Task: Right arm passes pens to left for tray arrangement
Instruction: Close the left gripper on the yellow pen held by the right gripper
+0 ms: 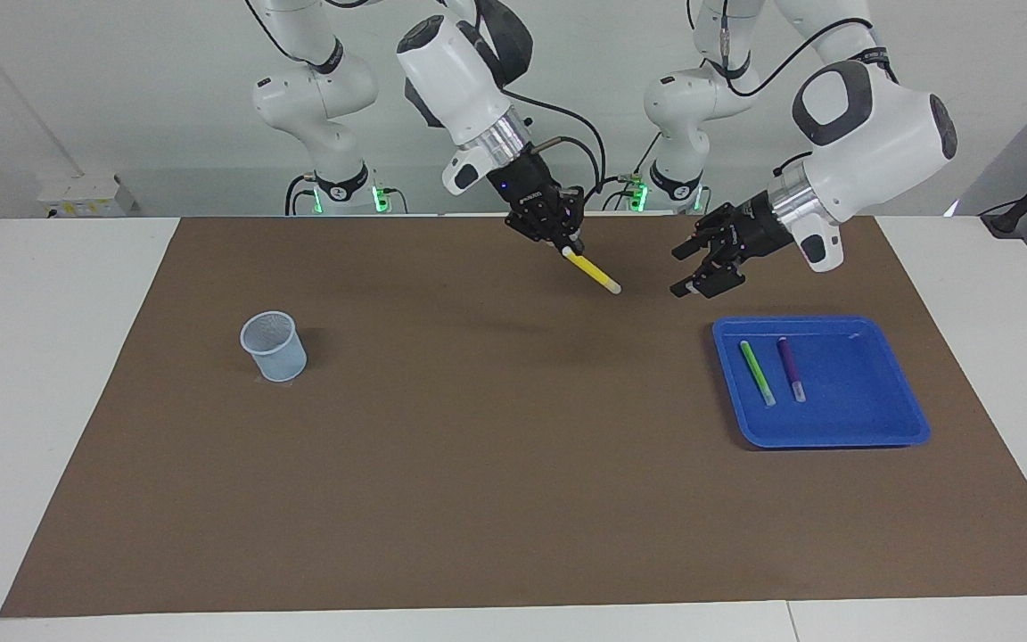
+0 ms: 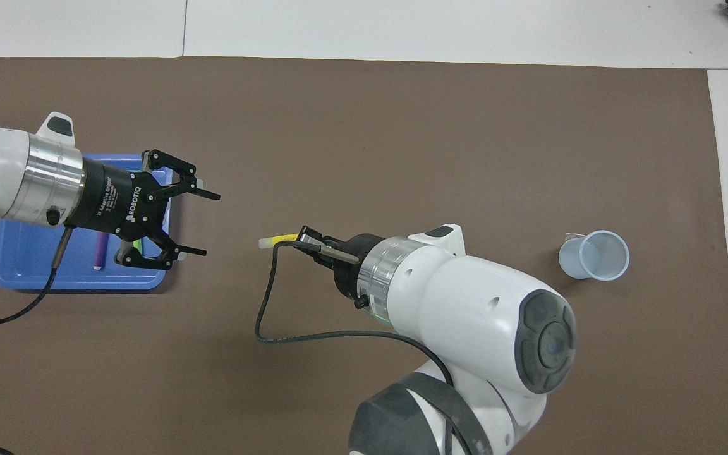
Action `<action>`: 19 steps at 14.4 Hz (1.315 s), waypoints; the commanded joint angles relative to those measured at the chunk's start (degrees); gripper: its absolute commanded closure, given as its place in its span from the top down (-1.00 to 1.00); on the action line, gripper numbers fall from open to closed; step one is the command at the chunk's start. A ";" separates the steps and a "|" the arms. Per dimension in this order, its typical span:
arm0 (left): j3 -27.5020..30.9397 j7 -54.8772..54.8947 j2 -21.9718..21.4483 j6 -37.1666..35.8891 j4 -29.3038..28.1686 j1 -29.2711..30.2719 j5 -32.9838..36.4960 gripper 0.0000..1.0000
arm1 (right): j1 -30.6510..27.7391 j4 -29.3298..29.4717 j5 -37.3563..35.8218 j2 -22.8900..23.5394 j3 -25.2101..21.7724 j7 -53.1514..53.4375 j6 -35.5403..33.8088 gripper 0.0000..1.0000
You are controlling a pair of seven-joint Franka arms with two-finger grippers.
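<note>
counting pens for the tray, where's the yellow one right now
The yellow pen is not in the blue tray: the right gripper holds it up over the brown mat, pale tip toward the open left gripper.

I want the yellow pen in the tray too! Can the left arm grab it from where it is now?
Probably yes: the left gripper is open, pointing at the yellow pen, whose free end sticks out of the right gripper, with nothing between them.

Overhead view: the left gripper (image 2: 194, 222) and its wrist cover much of the blue tray (image 2: 23, 265); the green pen (image 2: 138, 243) shows only as a sliver, the purple pen (image 2: 99, 253) only in part. The right gripper (image 2: 306, 239) hides the yellow pen's (image 2: 275, 240) rear end. Both arms' upper parts are cut off in the facing view.
</note>
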 commanded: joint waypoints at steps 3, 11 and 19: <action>0.72 -9.56 -5.22 8.53 -9.02 -5.80 -4.24 0.84 | 1.10 -1.47 1.69 -0.64 -0.07 -0.11 1.35 -1.00; 0.72 -12.92 -7.78 17.94 -15.62 -13.02 -7.68 0.83 | 0.92 -1.47 1.69 -0.55 -0.07 -0.82 1.35 -1.00; 0.81 -13.18 -8.30 17.33 -15.18 -13.02 -7.68 0.59 | 0.66 -1.38 1.69 -0.46 -0.07 -0.91 1.35 -1.00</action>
